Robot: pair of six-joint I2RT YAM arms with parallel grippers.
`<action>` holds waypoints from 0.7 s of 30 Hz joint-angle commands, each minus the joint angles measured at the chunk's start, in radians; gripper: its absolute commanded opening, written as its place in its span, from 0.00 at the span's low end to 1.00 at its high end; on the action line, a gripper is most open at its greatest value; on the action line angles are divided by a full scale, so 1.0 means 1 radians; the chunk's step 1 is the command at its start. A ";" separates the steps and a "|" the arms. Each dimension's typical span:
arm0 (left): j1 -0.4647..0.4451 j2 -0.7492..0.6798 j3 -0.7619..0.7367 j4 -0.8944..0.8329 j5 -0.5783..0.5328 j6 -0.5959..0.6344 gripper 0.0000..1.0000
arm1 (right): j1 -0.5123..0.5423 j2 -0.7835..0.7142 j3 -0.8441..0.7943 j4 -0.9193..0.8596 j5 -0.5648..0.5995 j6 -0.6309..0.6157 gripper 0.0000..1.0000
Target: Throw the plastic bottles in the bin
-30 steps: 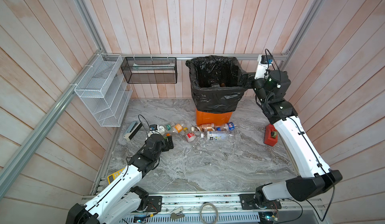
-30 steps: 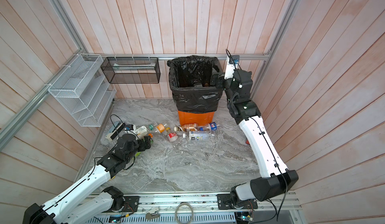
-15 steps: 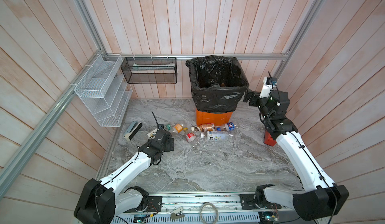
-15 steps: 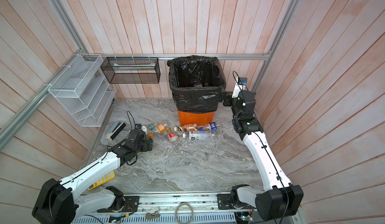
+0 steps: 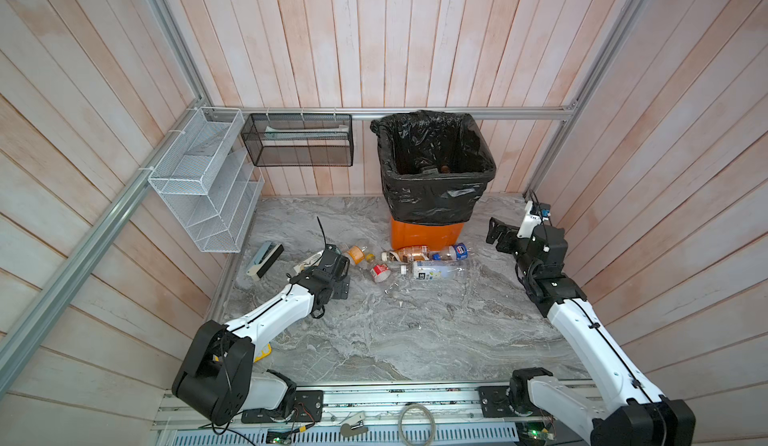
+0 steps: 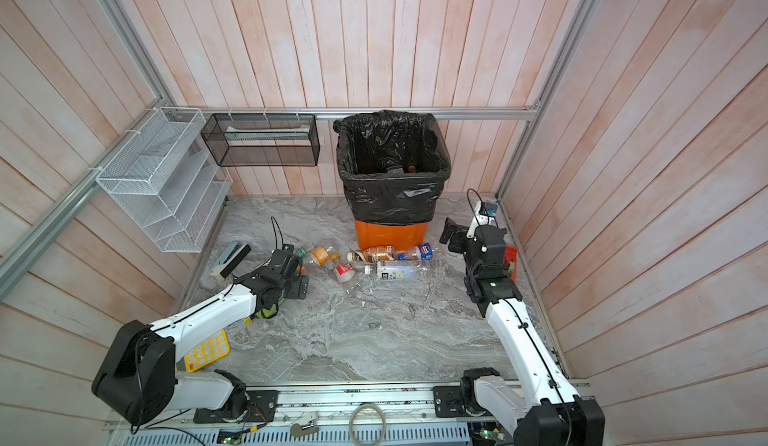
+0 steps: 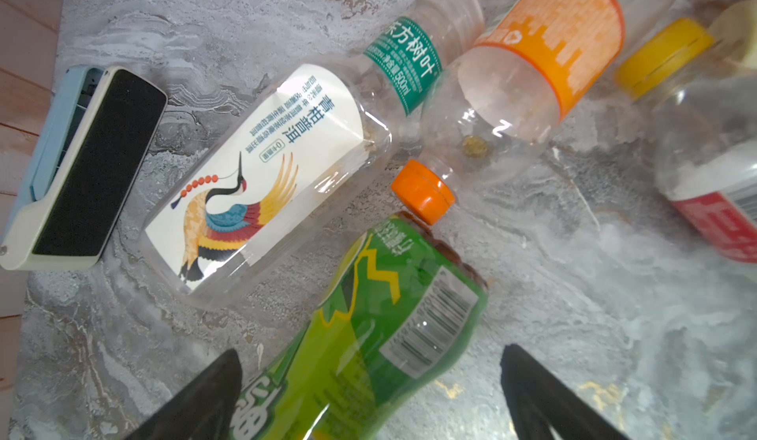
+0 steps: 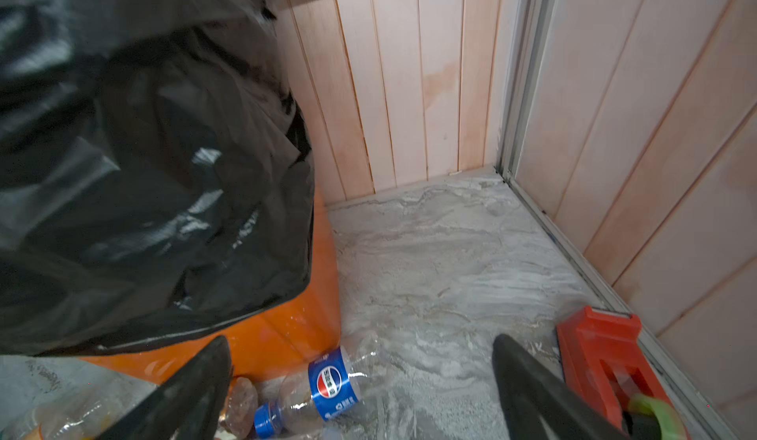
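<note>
Left hand [image 7: 368, 352], spread wide, flanks a lying green-labelled plastic bottle [image 7: 393, 278] with orange cap [image 7: 422, 196].

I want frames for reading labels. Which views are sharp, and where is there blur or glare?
Left wrist view: sharp, print legible on the crane-label bottle and the green-label bottle; only the near fingers are soft. Right wrist view: the black bag is smeared by blur, with white glints; the blue-label bottle is fairly crisp. Both top views: even light, labels too small to read.
</note>
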State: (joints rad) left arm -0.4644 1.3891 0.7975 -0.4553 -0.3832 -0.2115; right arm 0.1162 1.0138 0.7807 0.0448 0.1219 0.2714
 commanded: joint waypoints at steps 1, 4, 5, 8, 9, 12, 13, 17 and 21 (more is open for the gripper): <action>0.004 0.032 0.039 -0.033 -0.031 0.043 1.00 | -0.020 -0.028 -0.049 0.048 -0.006 0.045 0.99; 0.004 0.060 0.043 -0.048 -0.029 0.049 1.00 | -0.036 -0.027 -0.091 0.041 -0.025 0.057 0.99; 0.005 0.068 0.042 -0.049 -0.025 0.052 1.00 | -0.040 -0.028 -0.102 0.041 -0.031 0.061 0.99; 0.004 0.090 0.046 -0.054 0.000 0.055 0.98 | -0.050 -0.032 -0.141 0.044 -0.039 0.073 0.99; 0.005 0.097 0.050 -0.057 0.011 0.055 0.97 | -0.054 -0.036 -0.151 0.045 -0.038 0.077 0.99; 0.005 0.109 0.054 -0.057 0.054 0.057 0.94 | -0.060 -0.041 -0.169 0.046 -0.037 0.086 0.99; 0.005 0.113 0.057 -0.060 0.071 0.058 0.93 | -0.061 -0.043 -0.172 0.048 -0.036 0.089 0.99; 0.003 0.125 0.065 -0.067 0.133 0.056 0.89 | -0.063 -0.042 -0.176 0.056 -0.037 0.096 0.99; -0.001 0.140 0.073 -0.078 0.192 0.048 0.87 | -0.065 -0.035 -0.175 0.059 -0.039 0.097 0.99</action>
State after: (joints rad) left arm -0.4641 1.5116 0.8433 -0.5125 -0.2623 -0.1608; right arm 0.0570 0.9852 0.6159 0.0769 0.0921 0.3531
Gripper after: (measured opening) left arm 0.876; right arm 0.992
